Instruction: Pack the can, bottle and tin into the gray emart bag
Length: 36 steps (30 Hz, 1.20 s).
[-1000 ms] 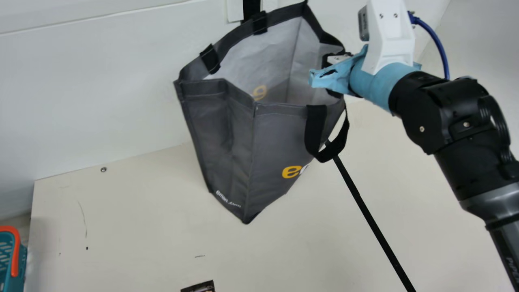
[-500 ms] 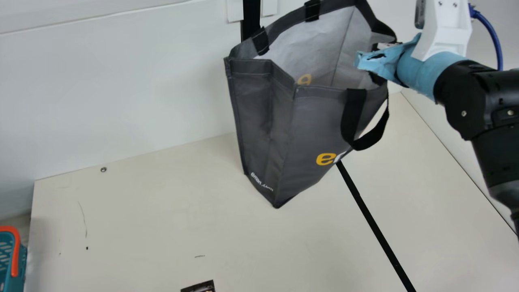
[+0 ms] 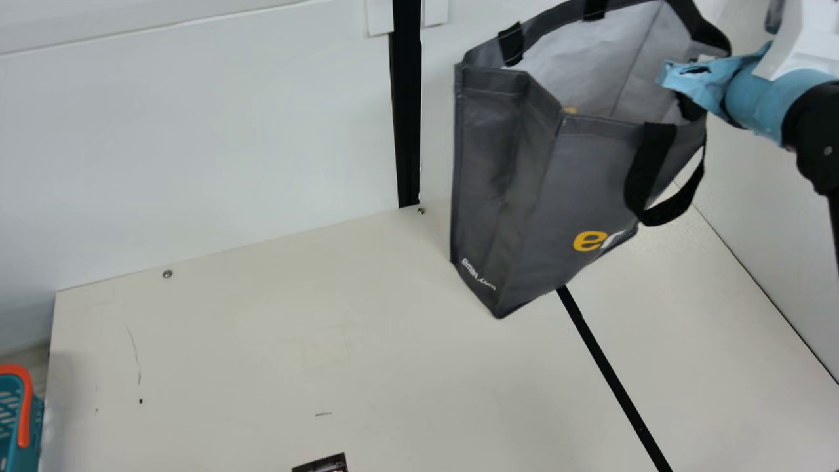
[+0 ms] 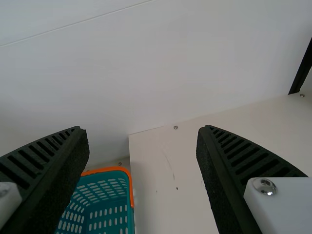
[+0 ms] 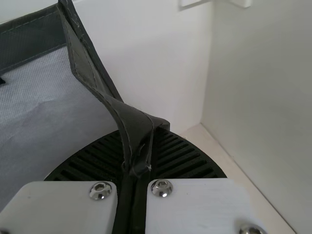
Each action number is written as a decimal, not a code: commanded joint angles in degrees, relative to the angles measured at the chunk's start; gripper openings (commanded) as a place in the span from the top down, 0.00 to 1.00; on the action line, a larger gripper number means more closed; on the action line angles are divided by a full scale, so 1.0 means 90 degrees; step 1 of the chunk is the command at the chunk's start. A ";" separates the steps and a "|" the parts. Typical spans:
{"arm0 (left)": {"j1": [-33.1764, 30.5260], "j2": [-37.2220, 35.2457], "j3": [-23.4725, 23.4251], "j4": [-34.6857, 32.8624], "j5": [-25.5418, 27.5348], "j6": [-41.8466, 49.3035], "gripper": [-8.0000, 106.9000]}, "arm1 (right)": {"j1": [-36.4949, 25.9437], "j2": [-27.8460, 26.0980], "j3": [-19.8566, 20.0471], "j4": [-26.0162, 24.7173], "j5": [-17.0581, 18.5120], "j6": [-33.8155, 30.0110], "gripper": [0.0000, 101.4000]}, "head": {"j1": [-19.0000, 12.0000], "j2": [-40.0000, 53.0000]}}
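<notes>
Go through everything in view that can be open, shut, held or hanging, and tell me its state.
Gray fabric shopping bag: mouth open, tilted, gripped by its rim.
Black fabric handle: hanging in a loop.
Right black ribbed tool: shut on the bag's rim.
Left black ribbed tool: open.
Teal plastic basket with orange rim: open-topped.

Teal basket (image 4: 100,204) stands beside the table (image 4: 170,185).

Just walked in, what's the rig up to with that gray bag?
The right tool is clamped on the rim of the gray emart bag, and the bag's mouth gapes open. The left tool is open and empty. A teal basket with an orange rim sits past the table's edge.
</notes>
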 commanded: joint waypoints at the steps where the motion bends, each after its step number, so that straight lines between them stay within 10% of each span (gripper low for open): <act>1: 0.0000 0.0000 0.0000 0.0000 0.0000 0.0000 0.15 | -0.0264 0.0061 -0.0081 0.0088 0.0015 -0.0047 1.00 | -0.0144 -0.0005; 20: 0.0000 0.0000 0.0000 0.0000 0.0000 0.0000 0.15 | -0.1795 0.0908 -0.1062 0.0732 0.0327 -0.0530 1.00 | -0.0144 -0.0005; 36: 0.0000 0.0000 0.0000 0.0000 0.0000 0.0000 0.15 | -0.2102 0.1231 -0.1737 0.1125 0.0608 -0.0773 0.47 | -0.0144 -0.0005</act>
